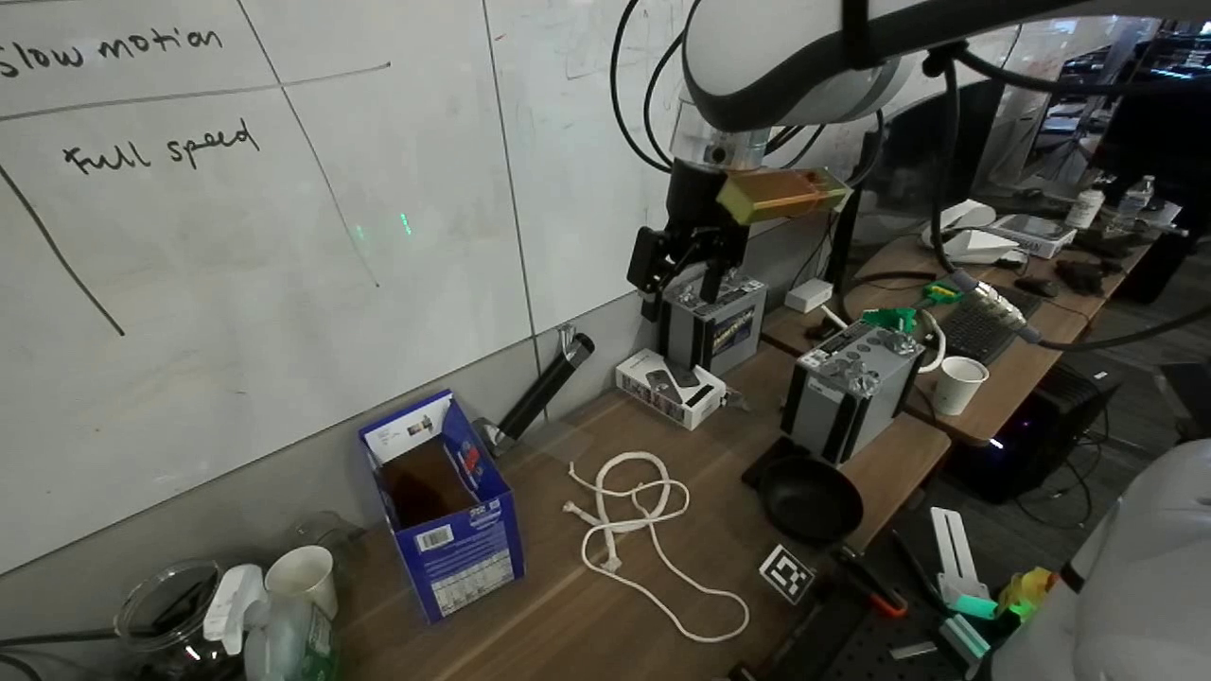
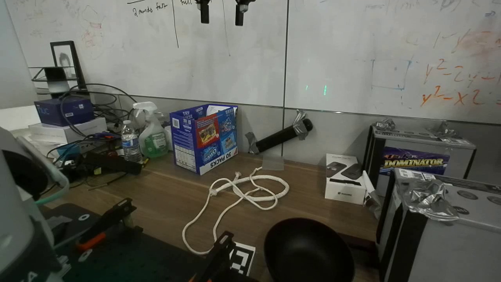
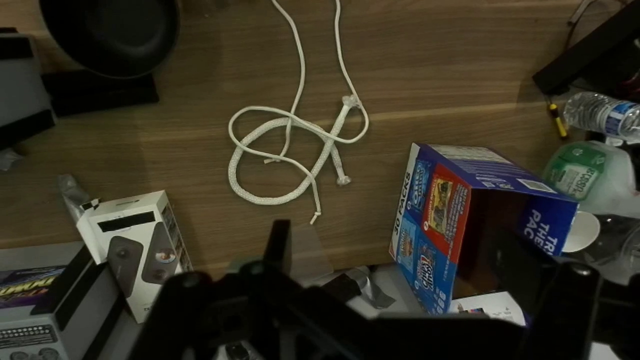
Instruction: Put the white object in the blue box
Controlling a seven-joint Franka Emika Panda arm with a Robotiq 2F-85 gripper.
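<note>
The white object, a cord (image 1: 612,564), lies in loose crossing loops on the wooden table, seen in both exterior views and in the wrist view. Against the wall beside it stands the blue box (image 2: 215,137), upright with its top open and its brown inside showing. In the wrist view the box's printed side (image 3: 435,220) is to the right of the thick rope loop (image 3: 265,201). My gripper (image 1: 679,295) is raised well above the table, near the whiteboard. Its two fingers hang wide apart in an exterior view (image 2: 222,20), and nothing is between them.
A black pan (image 1: 811,499) sits near the cord, with a marker card (image 1: 786,574) by it. Grey metal units (image 1: 851,392) and a white phone carton (image 1: 670,388) stand beyond. A black tube (image 2: 282,135) is taped to the wall; a spray bottle (image 2: 153,137) neighbours the box.
</note>
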